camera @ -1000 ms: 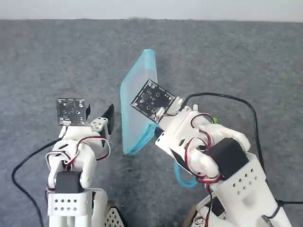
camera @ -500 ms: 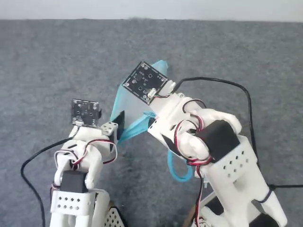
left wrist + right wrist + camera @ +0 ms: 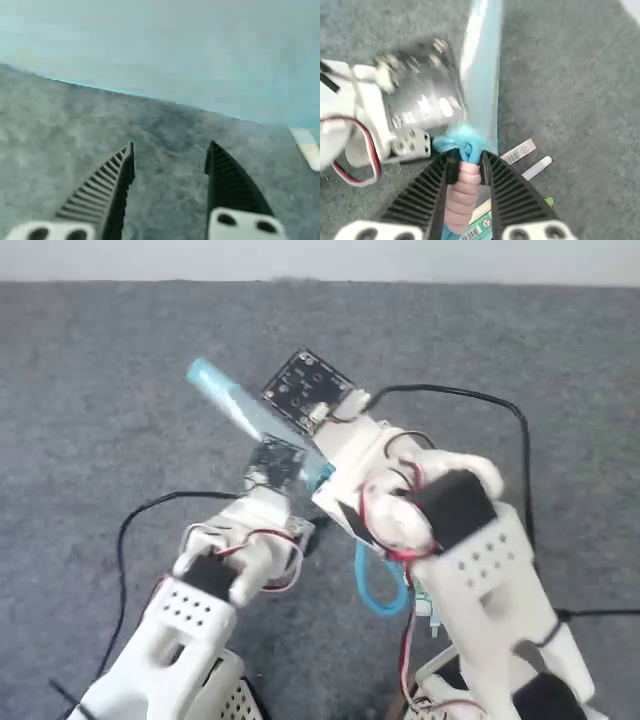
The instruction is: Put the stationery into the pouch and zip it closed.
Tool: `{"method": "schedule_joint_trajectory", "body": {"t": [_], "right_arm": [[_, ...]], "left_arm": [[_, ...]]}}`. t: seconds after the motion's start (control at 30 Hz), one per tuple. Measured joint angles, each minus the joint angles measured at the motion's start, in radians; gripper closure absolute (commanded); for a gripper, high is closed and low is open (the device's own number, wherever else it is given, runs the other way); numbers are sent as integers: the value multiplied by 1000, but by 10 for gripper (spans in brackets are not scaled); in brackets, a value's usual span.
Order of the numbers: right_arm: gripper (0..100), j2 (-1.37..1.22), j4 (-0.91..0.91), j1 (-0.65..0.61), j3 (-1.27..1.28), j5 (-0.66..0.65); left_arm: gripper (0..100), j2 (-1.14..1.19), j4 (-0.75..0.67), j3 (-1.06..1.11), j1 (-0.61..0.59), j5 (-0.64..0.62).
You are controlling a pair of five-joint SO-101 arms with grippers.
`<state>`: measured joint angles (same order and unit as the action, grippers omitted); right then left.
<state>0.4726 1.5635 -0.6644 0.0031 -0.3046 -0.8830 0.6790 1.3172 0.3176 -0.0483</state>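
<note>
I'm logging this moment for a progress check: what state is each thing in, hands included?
pouch: lifted off the table, tilted, gripped at one end; whether the zip is open or shut cannot be told.
right hand: shut on the pouch.
left hand: open, empty, close by the pouch.
white stick: lying on the table, outside the pouch.
labelled strip: lying on the table, outside the pouch.

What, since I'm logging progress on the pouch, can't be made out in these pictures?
- Pouch zip, open or closed: high view, pouch edge-on and partly behind the right arm's camera board; left wrist view, cut off by the edges.
- Stationery: right wrist view, partly behind the right gripper and blurred.
</note>
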Motion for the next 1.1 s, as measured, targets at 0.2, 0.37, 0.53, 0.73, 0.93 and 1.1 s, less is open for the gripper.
{"method": "schedule_joint_trajectory", "body": {"t": [0.2, 0.37, 0.53, 0.73, 0.93, 1.1], "right_arm": [[989, -14, 0, 0, 0, 0], [989, -23, -6, 3, 5, 0], [989, -23, -89, 9, 132, 2], [990, -23, -196, 5, 321, 2], [991, -23, -278, 5, 457, 3], [991, -23, -331, 5, 543, 5]], "left_arm": [[721, -29, -2, -9, -23, 0], [721, -255, 101, -9, -141, 0], [721, -488, 218, -9, -236, 28], [721, -624, 252, -9, -382, 51], [721, -635, 262, -35, -419, 55], [719, -635, 270, -38, -416, 55]]}}
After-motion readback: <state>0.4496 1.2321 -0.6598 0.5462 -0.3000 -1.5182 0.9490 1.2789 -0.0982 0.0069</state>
